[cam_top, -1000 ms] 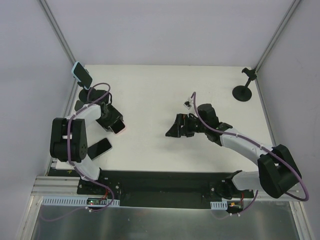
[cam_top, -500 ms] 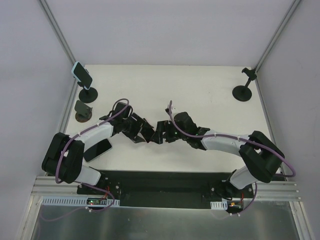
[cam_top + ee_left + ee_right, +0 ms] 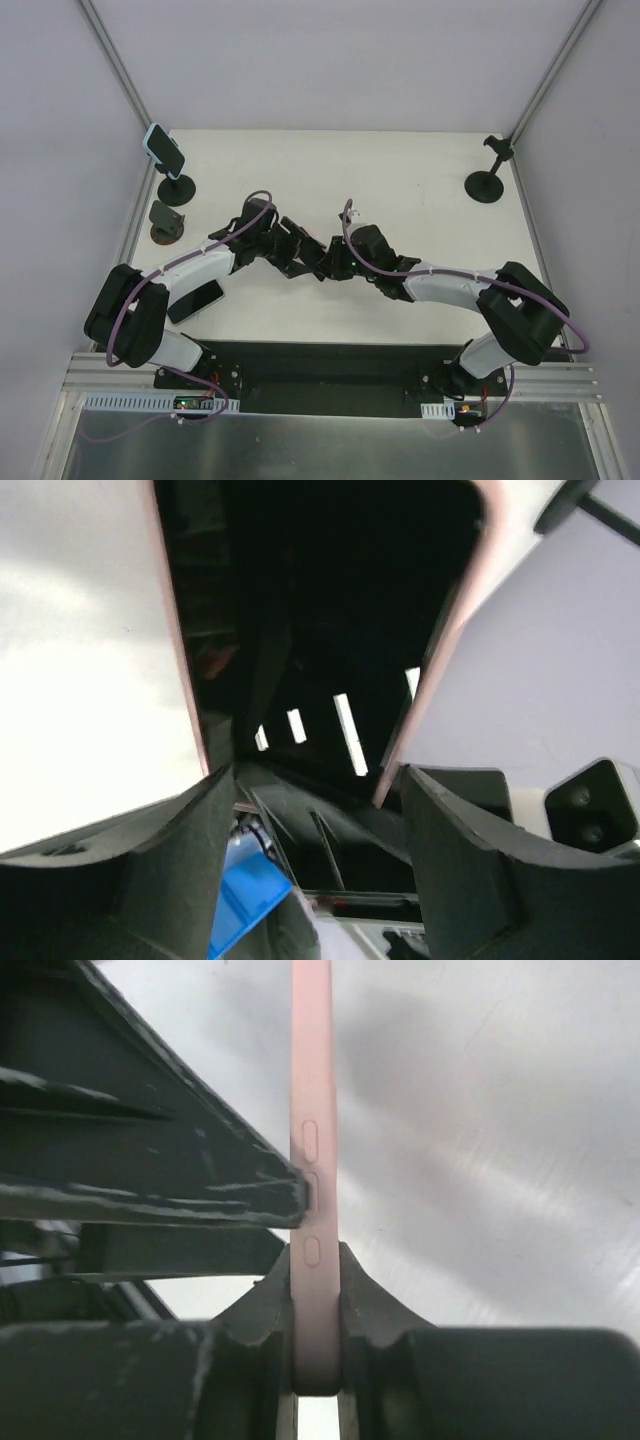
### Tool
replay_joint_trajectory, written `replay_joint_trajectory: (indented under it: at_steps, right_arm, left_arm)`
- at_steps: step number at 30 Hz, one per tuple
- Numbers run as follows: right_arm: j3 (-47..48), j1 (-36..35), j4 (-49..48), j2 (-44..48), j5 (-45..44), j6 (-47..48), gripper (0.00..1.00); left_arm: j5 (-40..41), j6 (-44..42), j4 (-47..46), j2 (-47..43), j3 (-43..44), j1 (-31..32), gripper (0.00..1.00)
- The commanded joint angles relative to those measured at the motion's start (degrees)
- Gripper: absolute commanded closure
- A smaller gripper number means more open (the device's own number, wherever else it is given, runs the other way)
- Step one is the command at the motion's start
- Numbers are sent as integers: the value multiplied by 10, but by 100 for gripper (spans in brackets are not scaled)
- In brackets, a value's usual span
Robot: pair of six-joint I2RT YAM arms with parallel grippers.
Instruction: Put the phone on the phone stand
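The phone (image 3: 320, 630), in a pink case with a dark screen, hangs above the middle of the table between both grippers. My left gripper (image 3: 305, 780), part open, holds it across its width, one finger on each long edge. My right gripper (image 3: 317, 1260) is shut on the thin side of the phone (image 3: 315, 1110), just below its side buttons. From above, the left gripper (image 3: 300, 256) and the right gripper (image 3: 324, 262) meet tip to tip and hide most of the phone. An empty black phone stand (image 3: 488, 183) is at the far right corner.
A teal-cased phone (image 3: 164, 149) sits on a stand (image 3: 177, 188) at the far left. A small brown stand (image 3: 165, 222) is just in front of it. Another dark phone (image 3: 196, 299) lies flat beside the left arm. Frame posts run along both table sides.
My left arm has carried the phone from the left side to the middle. My right arm has moved in to meet it, and its jaws have shut on the phone's edge.
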State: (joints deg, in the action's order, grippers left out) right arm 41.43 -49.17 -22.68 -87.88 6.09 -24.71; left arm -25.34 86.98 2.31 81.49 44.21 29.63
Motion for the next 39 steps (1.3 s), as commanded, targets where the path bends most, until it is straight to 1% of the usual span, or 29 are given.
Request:
replay_joint_trajectory:
  at_steps: [1,2,4,5,7,8,9,10,11,12,13,14,16,17,18,19,20,21,23,25,29,30,32,34,36,37,39]
  right_arm:
    - [-11,13,22,41,-28,91,99]
    - [-20,18,26,66,-13,115,99]
    - [-35,32,42,97,0,140,99]
    - [-42,37,48,130,17,168,99]
    - [-49,57,83,161,53,197,99]
    - [-44,71,117,200,132,225,99]
    - [-42,78,137,211,159,243,99]
    - [-36,83,171,222,186,265,99]
    - [-35,93,184,239,214,275,99]
    - [-33,94,192,247,273,281,99]
    - [-31,96,209,252,298,287,99]
    - [-31,95,209,259,344,285,99]
    - [-27,96,207,260,395,270,99]
    - [-21,94,207,257,440,266,99]
    - [-16,94,208,253,456,260,99]
    - [-14,94,211,251,467,258,99]
    - [-12,94,214,254,472,257,99]
    - [-12,94,216,255,472,258,99]
    - [-11,94,218,263,473,259,99]
    - [-7,94,218,267,480,259,99]
    - [1,94,219,271,501,258,99]
    - [2,95,218,271,502,258,99]
    - [5,95,218,275,506,259,99]
    - [8,94,218,278,502,258,99]
    - [10,94,218,288,487,258,99]
    - [10,95,218,297,475,253,99]
    - [8,95,216,305,429,249,97]
  left_arm:
    - [-38,-32,-34,-25,32,2,46]
    - [-37,-50,-34,-33,26,-3,28]
    - [-36,-76,-34,-62,13,-15,22]
    - [-31,-117,-33,-84,11,-30,17]
    - [-16,-177,-14,-108,25,-38,18]
    - [-5,-305,2,-121,53,-40,21]
    - [-5,-352,14,-118,73,-41,21]
    - [-36,-396,26,-109,119,-41,22]
    - [-53,-478,77,-96,148,-41,22]
    - [-82,-519,90,-66,176,-35,22]
    - [-159,-557,101,-50,220,-33,24]
    - [-201,-624,135,-35,240,-28,24]
    - [-265,-696,177,-6,280,-6,16]
    - [-301,-770,202,-2,290,4,16]
    - [-303,-802,249,2,297,14,15]
    - [-306,-827,267,5,306,33,15]
    - [-327,-871,285,10,309,42,16]
    - [-333,-900,349,28,320,53,18]
    - [-329,-953,403,49,348,76,23]
    - [-324,-975,444,73,354,84,26]
    - [-325,-999,459,81,340,105,37]
    - [-324,-1001,459,80,335,108,45]
    - [-317,-1003,459,81,331,112,53]
    - [-315,-1006,460,84,330,113,70]
    - [-313,-1010,459,80,335,114,83]
    - [-302,-1010,459,77,337,114,95]
    - [-282,-1003,445,68,345,114,100]
